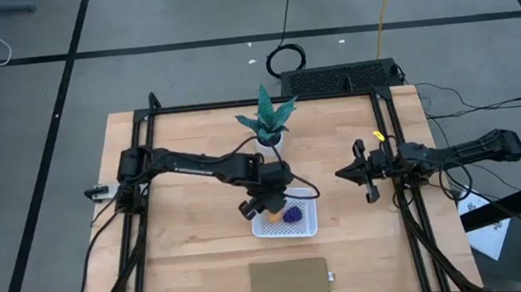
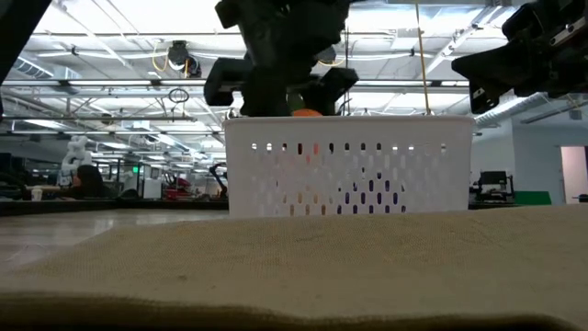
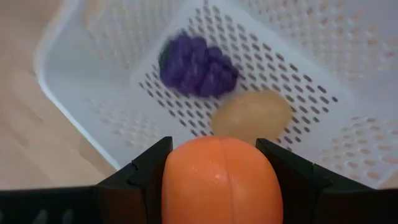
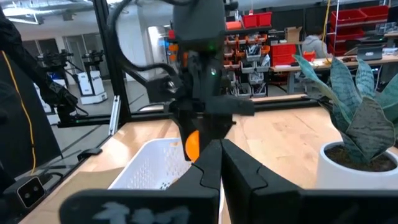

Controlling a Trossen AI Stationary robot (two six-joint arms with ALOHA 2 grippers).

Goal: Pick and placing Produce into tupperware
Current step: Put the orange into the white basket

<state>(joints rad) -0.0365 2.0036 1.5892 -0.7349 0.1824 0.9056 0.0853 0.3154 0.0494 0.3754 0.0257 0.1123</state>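
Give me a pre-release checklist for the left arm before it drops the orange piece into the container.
1. Orange ball gripped between the left gripper fingers: ok.
2. Left gripper above the white container, not beside it: ok; the wrist view looks down into the perforated base.
3. Landing spot free: cannot tell; the purple grapes and the tan oval lie in the base close under the ball.
4. Other two pieces already inside the container: ok.
5. Right gripper clear of the drop: ok; shut and parked at the table's right side.
6. Potted plant out of the way: ok; behind the container.
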